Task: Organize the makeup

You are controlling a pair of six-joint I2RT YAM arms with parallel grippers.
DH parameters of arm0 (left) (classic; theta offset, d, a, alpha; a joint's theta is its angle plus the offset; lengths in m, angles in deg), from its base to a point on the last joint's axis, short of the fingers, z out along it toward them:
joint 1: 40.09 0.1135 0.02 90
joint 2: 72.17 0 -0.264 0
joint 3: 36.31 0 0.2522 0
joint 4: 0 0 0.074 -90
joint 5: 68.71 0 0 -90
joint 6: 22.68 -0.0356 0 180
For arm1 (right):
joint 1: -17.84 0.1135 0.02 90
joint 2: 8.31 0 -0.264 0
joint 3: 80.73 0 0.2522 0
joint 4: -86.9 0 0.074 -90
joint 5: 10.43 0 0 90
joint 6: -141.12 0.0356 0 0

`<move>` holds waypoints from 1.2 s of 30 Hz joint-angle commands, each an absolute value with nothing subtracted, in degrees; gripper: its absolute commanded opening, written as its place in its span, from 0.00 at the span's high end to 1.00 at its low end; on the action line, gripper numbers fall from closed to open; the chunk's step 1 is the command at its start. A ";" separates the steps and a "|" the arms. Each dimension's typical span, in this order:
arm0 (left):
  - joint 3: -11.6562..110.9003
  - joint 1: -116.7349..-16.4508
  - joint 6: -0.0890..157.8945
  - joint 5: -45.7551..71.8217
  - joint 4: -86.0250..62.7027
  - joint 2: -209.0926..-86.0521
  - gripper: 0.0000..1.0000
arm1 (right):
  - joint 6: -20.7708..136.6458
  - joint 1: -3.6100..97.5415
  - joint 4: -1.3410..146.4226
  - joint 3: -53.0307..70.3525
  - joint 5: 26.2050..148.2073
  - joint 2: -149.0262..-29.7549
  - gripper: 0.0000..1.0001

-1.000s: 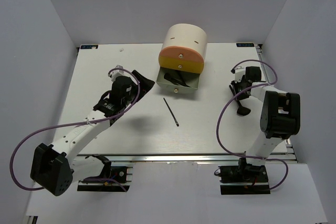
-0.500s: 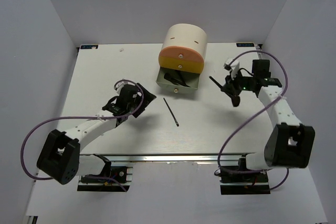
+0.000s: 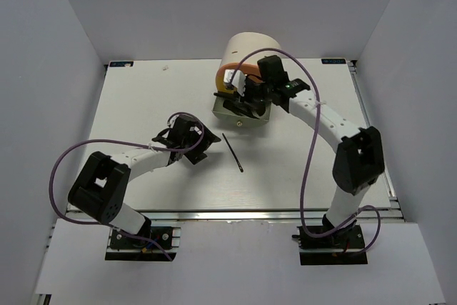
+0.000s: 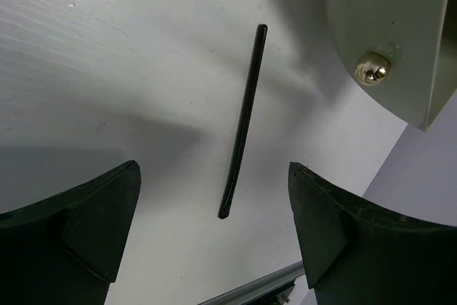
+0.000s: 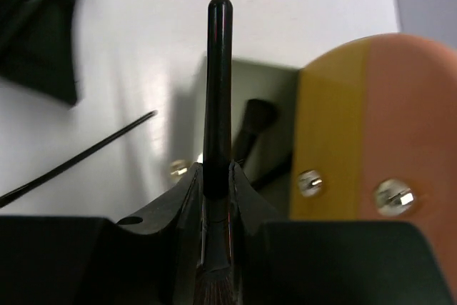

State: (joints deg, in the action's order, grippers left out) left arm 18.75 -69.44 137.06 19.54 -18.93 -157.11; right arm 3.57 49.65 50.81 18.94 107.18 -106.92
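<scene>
A slim black stick (image 3: 232, 152) lies on the white table in front of the case; it also shows in the left wrist view (image 4: 243, 123) and the right wrist view (image 5: 78, 158). My left gripper (image 3: 200, 145) is open and empty just left of the stick, its jaws (image 4: 214, 237) wide apart at the stick's near end. My right gripper (image 3: 246, 99) is shut on a black brush (image 5: 218, 83) and holds it over the open bottom drawer (image 3: 255, 117). Another brush (image 5: 253, 123) lies inside the drawer. No sponges or red-and-black sticks are in view.
The cream cylindrical case (image 3: 250, 51) with orange-yellow drawer fronts (image 5: 364, 126) stands at the back centre. Its open drawer front has a brass knob (image 4: 373, 68). The right arm stretches across the table's right half.
My right gripper has swung left from the right side, carrying the brush to the open drawer. My left gripper has moved right and nearer, close to the slim stick.
</scene>
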 commanded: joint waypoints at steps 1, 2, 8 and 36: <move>22.18 -69.18 137.37 16.46 -18.25 -158.21 0.09 | 2.70 49.57 51.78 27.15 99.61 -111.92 1.00; 22.62 -69.19 137.28 16.03 -18.51 -158.82 0.10 | 1.65 49.65 51.78 28.03 98.30 -113.06 1.00; 24.56 -69.27 136.84 14.88 -19.83 -161.46 0.14 | 0.14 49.66 49.76 30.24 95.30 -118.79 0.93; 22.81 -63.75 127.80 25.25 -31.42 -143.91 0.95 | 34.58 61.24 44.11 8.19 95.60 -105.78 0.80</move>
